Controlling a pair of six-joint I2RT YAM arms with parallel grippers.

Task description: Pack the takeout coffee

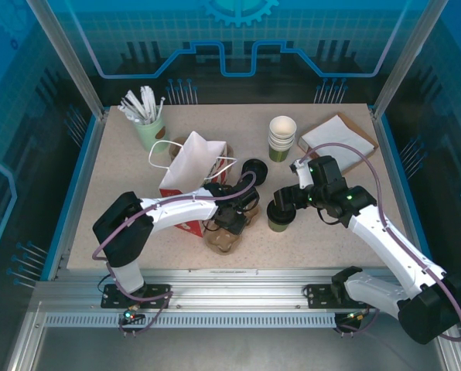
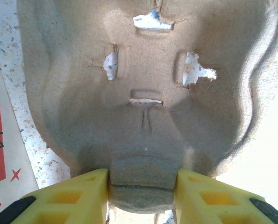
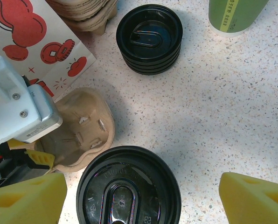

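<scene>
While the left gripper point(image 2: 142, 183) is pinching the middle bridge of a brown pulp cup carrier point(image 2: 143, 93), with its yellow fingers point(image 2: 78, 198) pressing flush against both sides of that bridge, the right gripper point(image 3: 141, 198) is hanging directly over the takeout coffee point(image 3: 128, 186) with its jaws standing wide apart. In the right wrist view the coffee's black lid is sitting at the bottom centre of the frame, in the gap between the two yellow pads, and neither pad is touching it.

In the overhead view the lidded green cup is standing upright on the table point(image 1: 122, 174), just right of centre. The carrier is lying just beside it to the left, near but apart from it. A white paper bag point(image 1: 190, 164) with red print is standing open above and left of the carrier. A pile of loose black lids point(image 3: 149, 37) is sitting near the top of the right wrist frame, and a stack of lidless cups point(image 1: 282, 135) is waiting further up the overhead frame.

Judging by this layout, the packing is only at an early stage: the cup is already wearing its lid, but it is not yet sitting in the carrier or in the bag. Seating the coffee in a carrier pocket and moving it into the bag are probably what is left.
</scene>
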